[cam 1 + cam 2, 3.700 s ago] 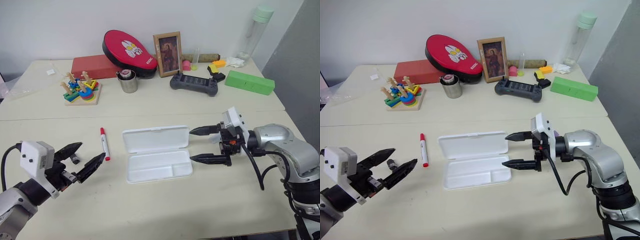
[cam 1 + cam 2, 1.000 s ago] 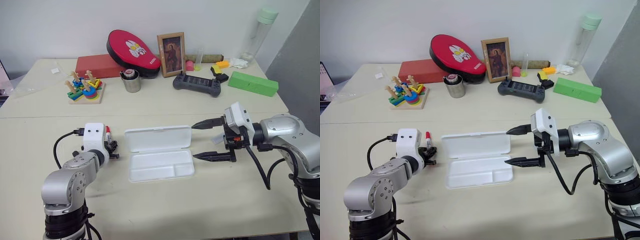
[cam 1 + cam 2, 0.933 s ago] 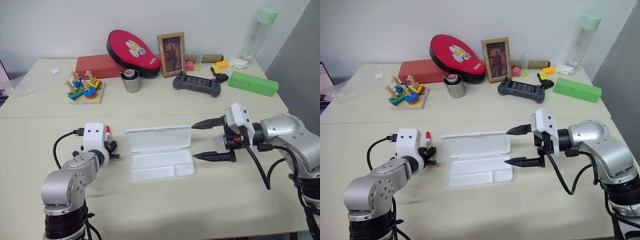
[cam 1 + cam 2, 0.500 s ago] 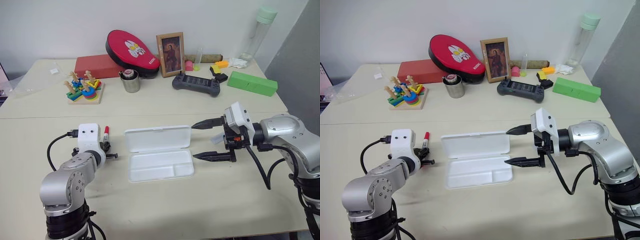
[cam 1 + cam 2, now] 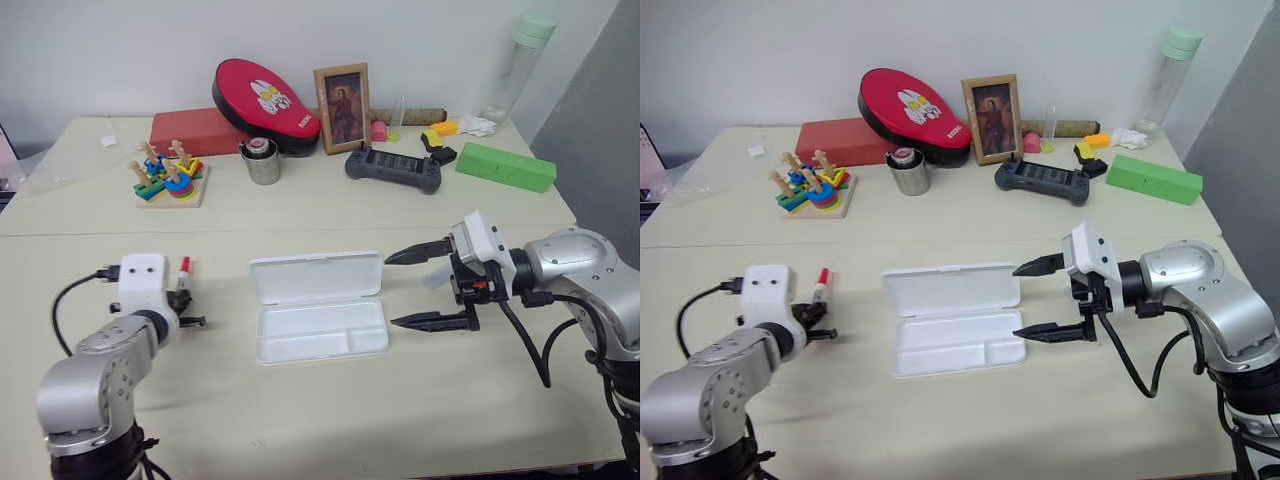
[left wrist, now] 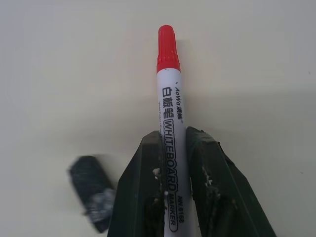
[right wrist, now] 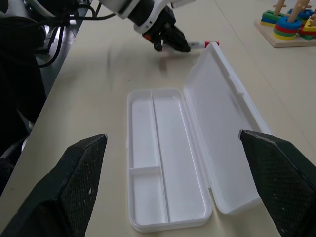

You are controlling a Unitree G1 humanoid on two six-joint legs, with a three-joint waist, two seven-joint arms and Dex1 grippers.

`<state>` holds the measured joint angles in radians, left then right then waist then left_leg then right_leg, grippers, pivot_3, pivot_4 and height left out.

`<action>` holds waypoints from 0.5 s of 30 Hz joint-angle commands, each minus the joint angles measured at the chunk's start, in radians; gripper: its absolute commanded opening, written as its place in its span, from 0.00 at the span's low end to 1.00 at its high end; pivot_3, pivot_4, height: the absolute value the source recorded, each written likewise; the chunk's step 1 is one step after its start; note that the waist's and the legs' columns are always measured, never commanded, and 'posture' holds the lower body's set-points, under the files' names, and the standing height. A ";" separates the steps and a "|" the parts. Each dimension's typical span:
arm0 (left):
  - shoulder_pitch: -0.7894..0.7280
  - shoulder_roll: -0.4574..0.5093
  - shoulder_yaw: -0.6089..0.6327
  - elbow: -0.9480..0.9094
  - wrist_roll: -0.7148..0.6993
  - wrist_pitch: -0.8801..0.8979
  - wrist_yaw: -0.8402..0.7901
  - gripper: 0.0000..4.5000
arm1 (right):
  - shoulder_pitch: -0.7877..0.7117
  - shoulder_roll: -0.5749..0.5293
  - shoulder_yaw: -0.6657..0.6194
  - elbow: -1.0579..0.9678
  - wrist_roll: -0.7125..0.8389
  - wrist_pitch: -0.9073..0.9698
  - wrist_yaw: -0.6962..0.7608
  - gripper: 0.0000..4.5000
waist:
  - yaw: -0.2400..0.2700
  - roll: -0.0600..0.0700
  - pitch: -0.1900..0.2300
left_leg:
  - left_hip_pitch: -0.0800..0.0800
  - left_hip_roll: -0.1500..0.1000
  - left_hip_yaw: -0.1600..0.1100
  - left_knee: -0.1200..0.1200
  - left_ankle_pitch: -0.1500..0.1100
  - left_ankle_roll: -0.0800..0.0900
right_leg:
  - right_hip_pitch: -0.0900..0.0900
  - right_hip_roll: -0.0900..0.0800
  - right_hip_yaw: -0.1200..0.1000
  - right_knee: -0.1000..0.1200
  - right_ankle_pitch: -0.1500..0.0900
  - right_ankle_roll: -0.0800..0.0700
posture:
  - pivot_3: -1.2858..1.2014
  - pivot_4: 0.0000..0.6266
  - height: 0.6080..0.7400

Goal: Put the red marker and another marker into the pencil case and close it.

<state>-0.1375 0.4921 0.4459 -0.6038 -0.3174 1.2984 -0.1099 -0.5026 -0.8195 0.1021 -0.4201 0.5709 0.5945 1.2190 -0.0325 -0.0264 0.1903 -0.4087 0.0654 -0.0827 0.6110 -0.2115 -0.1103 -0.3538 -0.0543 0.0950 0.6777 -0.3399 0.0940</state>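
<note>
Since a second earlier the left gripper had swung out to the left, away from the pencil case, carrying the red marker clamped between its fingers with the red cap pointing forward, lifted off the table. A small black piece lay just beside it. The right gripper hung with fingers spread wide, grasping nothing, at the right end of the case, which lay open, its tray holding nothing. Farther back stood a stacking toy, metal cup and picture frame.
</note>
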 commanded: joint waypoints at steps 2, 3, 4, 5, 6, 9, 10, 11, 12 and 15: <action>-0.039 0.105 0.048 -0.095 -0.063 -0.085 -0.132 0.09 | -0.017 -0.005 0.000 -0.016 -0.004 -0.027 0.015 1.00 | 0.001 0.000 0.000 | 0.000 0.000 0.000 0.000 0.000 0.000 | 0.000 0.000 0.000 0.000 0.000 0.000 | 0.52 0.24 1.00; -0.050 0.133 0.046 -0.101 -0.078 -0.089 -0.160 0.09 | -0.022 -0.004 0.006 -0.012 -0.013 -0.031 0.014 1.00 | 0.002 0.000 0.000 | 0.000 0.000 0.000 0.000 0.000 0.000 | 0.000 0.000 0.000 0.000 0.000 0.000 | 0.52 0.24 1.00; -0.062 0.158 0.043 -0.106 -0.093 -0.098 -0.189 0.09 | -0.025 -0.004 0.012 -0.007 -0.021 -0.036 0.014 1.00 | 0.002 0.000 0.000 | 0.000 0.000 0.000 0.000 0.000 0.000 | 0.000 0.000 0.000 0.000 0.000 0.000 | 0.52 0.24 1.00; -0.076 0.179 0.044 -0.111 -0.113 -0.100 -0.215 0.09 | -0.027 -0.004 0.016 -0.002 -0.026 -0.040 0.017 1.00 | 0.002 0.000 0.000 | 0.000 0.000 0.000 0.000 0.000 0.000 | 0.000 0.000 0.000 -0.001 0.000 0.000 | 0.52 0.24 1.00; -0.085 0.196 0.046 -0.115 -0.131 -0.098 -0.238 0.09 | -0.028 -0.006 0.020 0.002 -0.030 -0.044 0.019 1.00 | 0.001 -0.001 0.000 | 0.000 0.000 0.000 0.000 0.000 0.000 | 0.000 0.000 0.000 -0.001 0.000 0.000 | 0.52 0.24 1.00; -0.114 0.274 0.043 -0.139 -0.213 -0.134 -0.359 0.09 | -0.031 -0.013 0.028 0.013 -0.045 -0.055 0.031 1.00 | 0.000 -0.002 0.001 | 0.000 0.000 0.000 0.000 0.000 0.000 | 0.000 0.000 0.000 -0.001 0.000 0.000 | 0.52 0.24 1.00; -0.125 0.298 0.038 -0.144 -0.241 -0.155 -0.401 0.09 | -0.031 -0.014 0.031 0.016 -0.052 -0.058 0.033 1.00 | 0.000 -0.002 0.001 | 0.000 0.000 0.000 0.000 0.000 0.000 | 0.000 0.000 0.000 -0.001 0.000 0.000 | 0.52 0.24 1.00; -0.139 0.323 0.030 -0.146 -0.269 -0.183 -0.450 0.09 | -0.031 -0.014 0.032 0.018 -0.057 -0.061 0.034 1.00 | 0.000 -0.002 0.001 | -0.001 0.000 0.000 -0.001 0.000 0.000 | -0.001 0.000 0.000 -0.001 0.000 0.000 | 0.52 0.24 1.00; -0.146 0.351 0.018 -0.144 -0.285 -0.204 -0.490 0.09 | -0.031 -0.014 0.033 0.019 -0.059 -0.063 0.034 1.00 | 0.000 -0.002 0.002 | -0.001 0.000 0.000 -0.001 0.000 0.000 | 0.000 0.000 0.000 -0.002 0.000 0.000 | 0.52 0.24 1.00; -0.150 0.418 -0.031 -0.126 -0.299 -0.292 -0.589 0.09 | -0.027 -0.011 0.034 0.014 -0.064 -0.060 0.029 1.00 | 0.000 -0.002 0.002 | -0.001 0.000 0.000 -0.001 0.000 0.000 | 0.000 0.000 0.000 -0.002 0.000 0.000 | 0.52 0.24 1.00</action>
<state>-0.2745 0.8839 0.4347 -0.7168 -0.5972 1.0736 -0.6313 -0.5208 -0.8214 0.1421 -0.3865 0.5067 0.5514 1.2425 -0.0321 -0.0281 0.1921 -0.4098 0.0656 -0.0824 0.6100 -0.2116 -0.1103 -0.3543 -0.0544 0.0948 0.6750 -0.3399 0.0941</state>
